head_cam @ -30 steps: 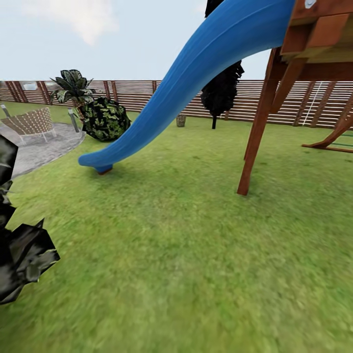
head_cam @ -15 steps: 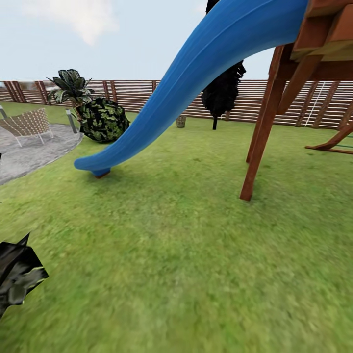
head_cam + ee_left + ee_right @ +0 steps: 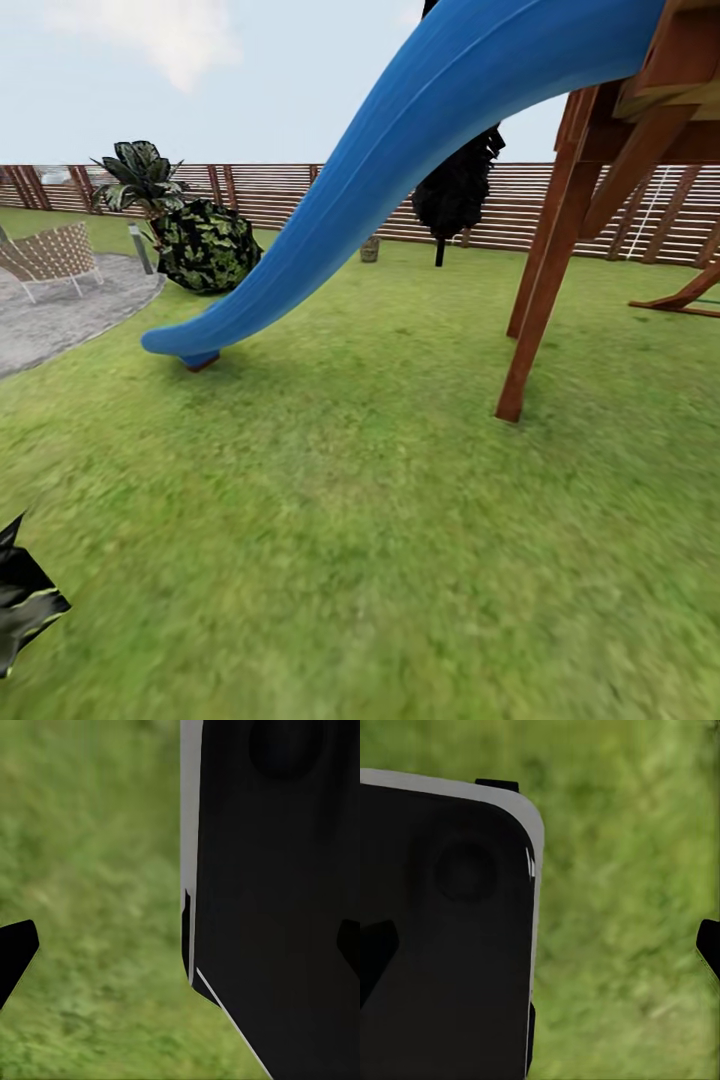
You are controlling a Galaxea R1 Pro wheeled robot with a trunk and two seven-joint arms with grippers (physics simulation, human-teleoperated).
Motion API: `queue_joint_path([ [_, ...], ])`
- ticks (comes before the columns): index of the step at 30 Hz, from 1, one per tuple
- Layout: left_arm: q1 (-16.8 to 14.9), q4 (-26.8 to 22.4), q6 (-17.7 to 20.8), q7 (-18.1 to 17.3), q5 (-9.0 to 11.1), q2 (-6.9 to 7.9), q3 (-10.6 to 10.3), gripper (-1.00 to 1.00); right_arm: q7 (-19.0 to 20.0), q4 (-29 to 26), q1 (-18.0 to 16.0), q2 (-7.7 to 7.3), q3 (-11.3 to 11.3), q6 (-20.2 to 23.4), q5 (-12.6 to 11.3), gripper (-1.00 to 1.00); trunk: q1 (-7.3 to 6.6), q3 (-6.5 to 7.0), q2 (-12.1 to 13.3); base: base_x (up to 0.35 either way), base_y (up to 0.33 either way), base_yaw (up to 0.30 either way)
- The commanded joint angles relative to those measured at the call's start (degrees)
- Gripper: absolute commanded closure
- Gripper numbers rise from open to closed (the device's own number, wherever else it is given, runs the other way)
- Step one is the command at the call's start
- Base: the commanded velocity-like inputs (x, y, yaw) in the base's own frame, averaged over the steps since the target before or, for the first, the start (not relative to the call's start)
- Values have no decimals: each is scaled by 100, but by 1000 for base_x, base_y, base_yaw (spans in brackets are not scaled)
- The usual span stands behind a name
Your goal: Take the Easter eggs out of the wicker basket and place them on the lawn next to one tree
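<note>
The lawn [image 3: 360, 520] spreads out wide in front of me in the head view. Far off by the fence, under the blue slide, stands a small brownish bucket-shaped thing [image 3: 369, 247] that may be the wicker basket; it is too far away to tell what it holds. The Easter eggs are out of view, but a tree is in view by the fence. My left gripper [image 3: 180, 945] hangs open over the grass, one black fingertip [image 3: 15, 949] at each side of the left wrist view. My right gripper [image 3: 540, 952] is open too, with nothing between its fingertips [image 3: 709, 949].
A blue slide [image 3: 400, 170] runs down to the grass, with brown wooden posts [image 3: 540, 290] on the right. A black cypress-like tree [image 3: 455, 190], a short palm [image 3: 145, 175] and a bush [image 3: 208, 245] stand along the slatted fence [image 3: 280, 190]. A paved patio with a chair [image 3: 50, 255] is at left. Dark foliage [image 3: 25, 600] is at lower left.
The whole head view has shifted: I have rolled forward. The dark foliage at lower left has slid nearly out of the picture, and the wooden posts stand a little nearer.
</note>
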Motion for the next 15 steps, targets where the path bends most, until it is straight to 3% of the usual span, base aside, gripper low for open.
queue_joint_path([
  [1,2,-6,-10,2,6,0,3,-100,-30,7,-2,4,11,-11,31,-100,3,-4,-2,322,0,0],
  [15,2,-6,-10,2,6,0,3,-100,-30,9,-3,5,11,-11,24,-100,3,-4,-2,322,0,0],
])
